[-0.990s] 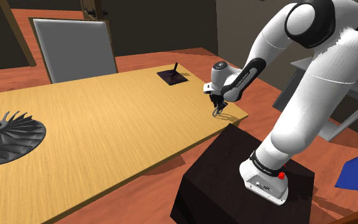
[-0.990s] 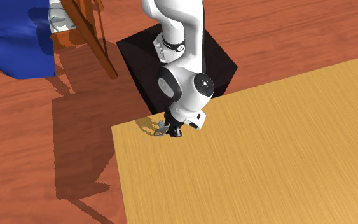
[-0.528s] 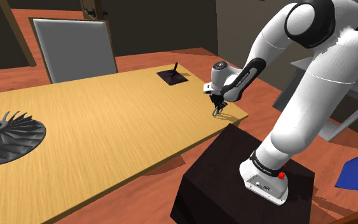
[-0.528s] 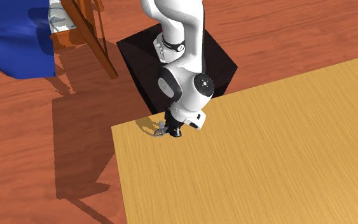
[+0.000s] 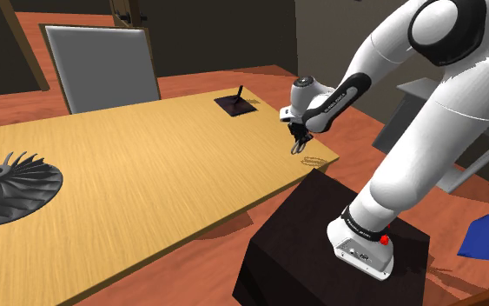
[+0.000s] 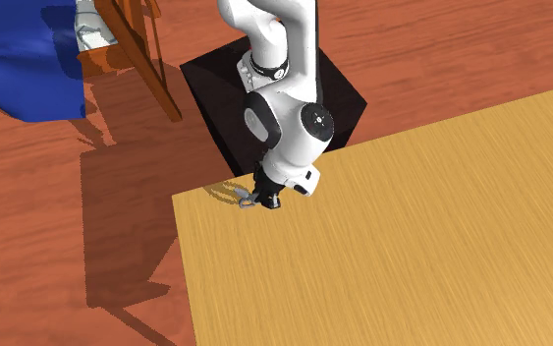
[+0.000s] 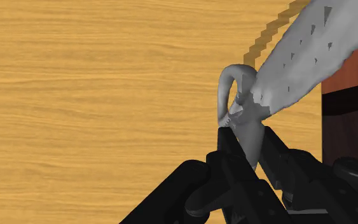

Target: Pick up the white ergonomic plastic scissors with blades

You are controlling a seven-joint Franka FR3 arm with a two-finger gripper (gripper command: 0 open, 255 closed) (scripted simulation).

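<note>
Pale grey scissors (image 7: 298,57) with a loop handle (image 7: 231,86) are clasped between my gripper's (image 7: 247,141) black fingers. In the shoulder view the gripper (image 5: 299,146) hangs just above the wooden table's (image 5: 147,174) near right corner, with the scissors (image 5: 300,152) dangling from it and their shadow on the wood below. The second exterior view shows the gripper (image 6: 265,202) at the table's (image 6: 412,246) corner, with the scissors (image 6: 246,203) sticking out toward the edge, off the surface.
A dark fan-like wheel (image 5: 8,187) lies at the table's left end. A black pad with a stick (image 5: 235,104) sits at the far edge and a grey panel (image 5: 103,65) stands behind. The black stand (image 5: 320,243) is close below the corner. Blue cloth (image 6: 19,59) hangs by a wooden chair (image 6: 141,49).
The arm has risen and the gripper has lifted a little off the table with the scissors held in it, moving slightly toward the table's corner.
</note>
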